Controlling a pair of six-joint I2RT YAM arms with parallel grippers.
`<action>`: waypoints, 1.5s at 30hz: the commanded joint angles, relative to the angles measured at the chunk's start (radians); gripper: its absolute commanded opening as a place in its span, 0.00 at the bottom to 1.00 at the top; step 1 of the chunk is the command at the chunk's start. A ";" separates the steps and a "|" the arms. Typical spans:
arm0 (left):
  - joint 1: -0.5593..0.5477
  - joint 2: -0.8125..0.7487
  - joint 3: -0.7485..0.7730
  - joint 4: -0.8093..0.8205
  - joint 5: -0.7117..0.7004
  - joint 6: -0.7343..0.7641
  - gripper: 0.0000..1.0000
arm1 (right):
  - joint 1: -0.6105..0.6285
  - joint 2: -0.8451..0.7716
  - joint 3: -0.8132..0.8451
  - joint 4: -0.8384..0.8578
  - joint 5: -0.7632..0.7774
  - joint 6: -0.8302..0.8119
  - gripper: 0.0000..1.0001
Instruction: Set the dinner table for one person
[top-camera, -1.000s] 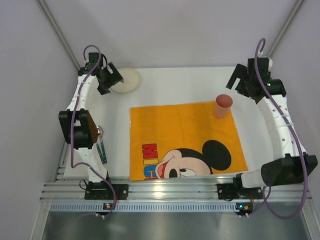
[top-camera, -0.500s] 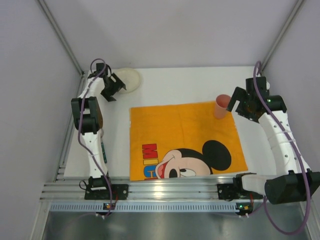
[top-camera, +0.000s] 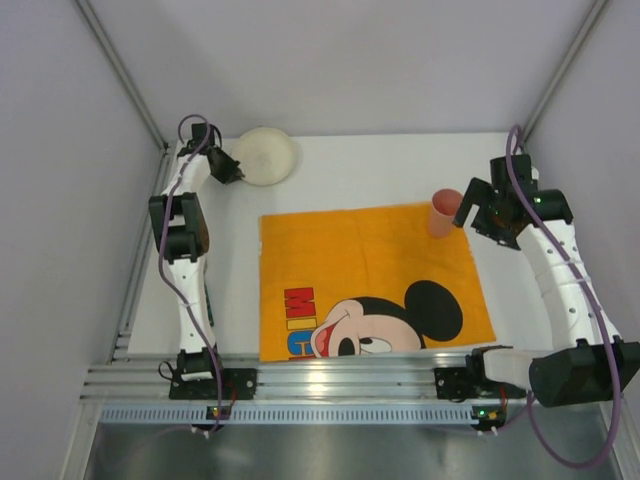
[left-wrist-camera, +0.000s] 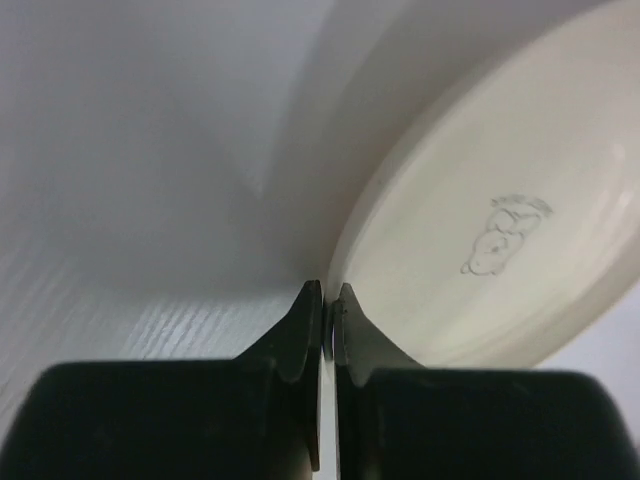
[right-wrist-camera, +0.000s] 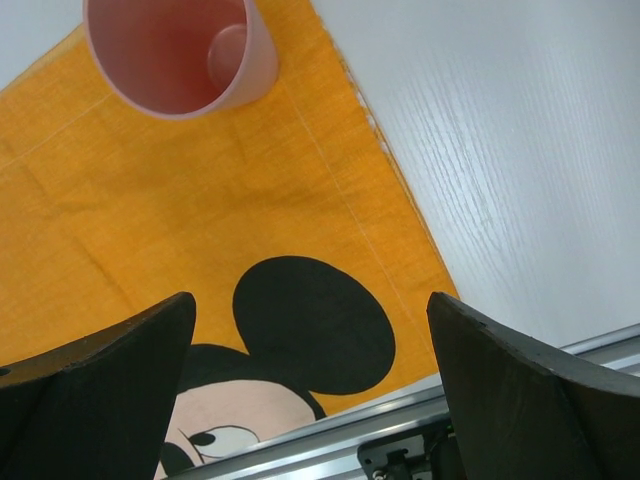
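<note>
White and matte, the large rectangular dinner table (top-camera: 380, 170) with metal rail edges fills the top view and lies beneath both arms; its near edge is covered by the rail and the arm bases. On its middle lies a rectangular orange cloth printed with Mickey Mouse (top-camera: 370, 260), its near edge and part of the lettering cut off by the rail. A round cream plate (top-camera: 268, 155) sits at the table's far left corner; in the left wrist view only part of it shows, with a faint small printed figure too pale to make out, and whether it rests flat or is raised off the table I cannot tell. A pale pink plastic cup (top-camera: 445, 212) stands upright on the cloth's far right corner. The left gripper (left-wrist-camera: 327, 288) is at the plate's left edge, its jaws pinched almost together on the rim. The right gripper (right-wrist-camera: 308, 296) hangs over the table's right side just right of the cup, jaws spread wide and holding nothing. A thin teal item (top-camera: 207, 298) lies on the table beside the left arm, mostly hidden.
</note>
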 joint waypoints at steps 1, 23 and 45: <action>0.005 0.044 0.040 0.015 0.089 -0.004 0.00 | -0.002 0.004 0.063 -0.020 -0.006 0.009 1.00; -0.327 -0.723 -0.763 0.135 0.594 0.380 0.00 | -0.002 0.158 0.302 -0.027 0.000 -0.042 1.00; -0.570 -0.792 -0.936 0.072 0.363 0.346 0.98 | -0.002 0.039 0.057 0.036 -0.014 -0.027 1.00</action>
